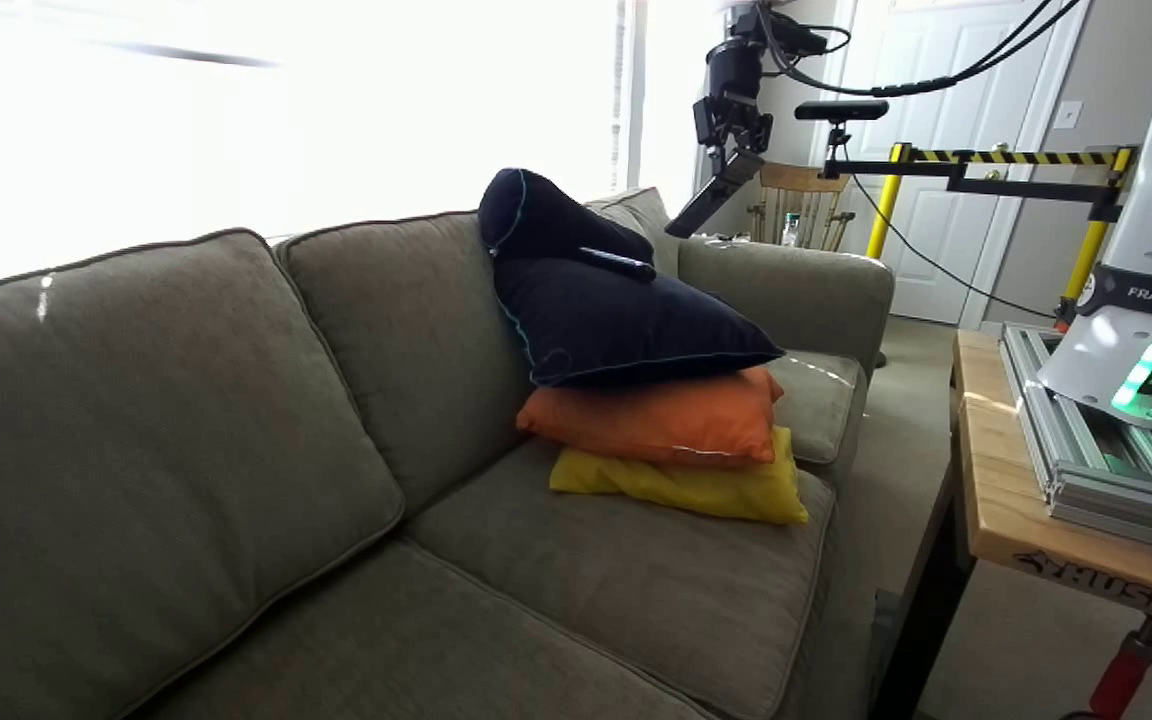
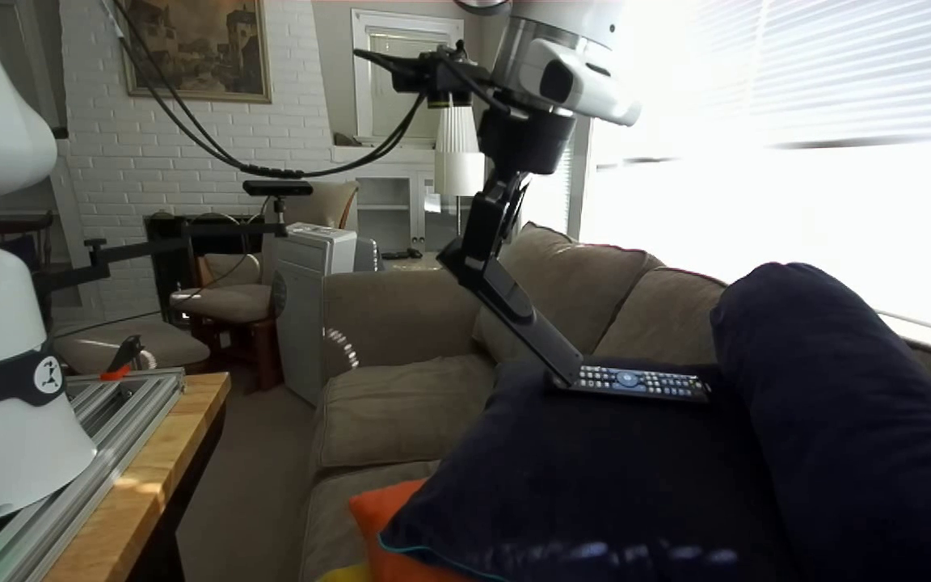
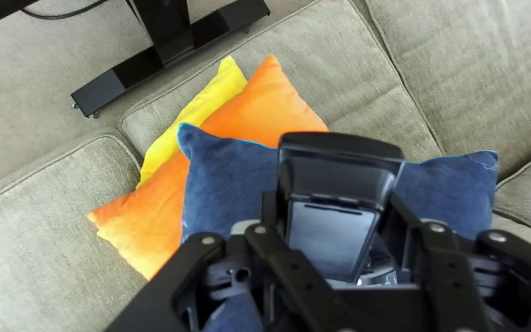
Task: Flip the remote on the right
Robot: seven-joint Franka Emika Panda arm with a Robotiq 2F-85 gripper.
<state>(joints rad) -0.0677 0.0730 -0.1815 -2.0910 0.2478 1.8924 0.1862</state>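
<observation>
My gripper (image 1: 734,142) is shut on a dark remote (image 1: 714,194) and holds it in the air, tilted, above the sofa. The held remote also shows in an exterior view (image 2: 532,317) slanting down from the gripper (image 2: 478,260). In the wrist view the held remote (image 3: 332,235) sits between the two fingers (image 3: 335,210), its smooth, button-free face with a panel toward the camera. A second remote (image 2: 643,384) lies buttons up on the dark blue pillow (image 2: 595,477); it also shows in an exterior view (image 1: 618,263). In the wrist view the gripper mostly hides that area.
The blue pillow lies on an orange pillow (image 1: 651,420) and a yellow pillow (image 1: 686,485) on the grey-brown sofa (image 1: 576,580). A rolled dark blue cushion (image 2: 821,404) stands behind the lying remote. The robot's wooden table (image 1: 986,470) stands beside the sofa.
</observation>
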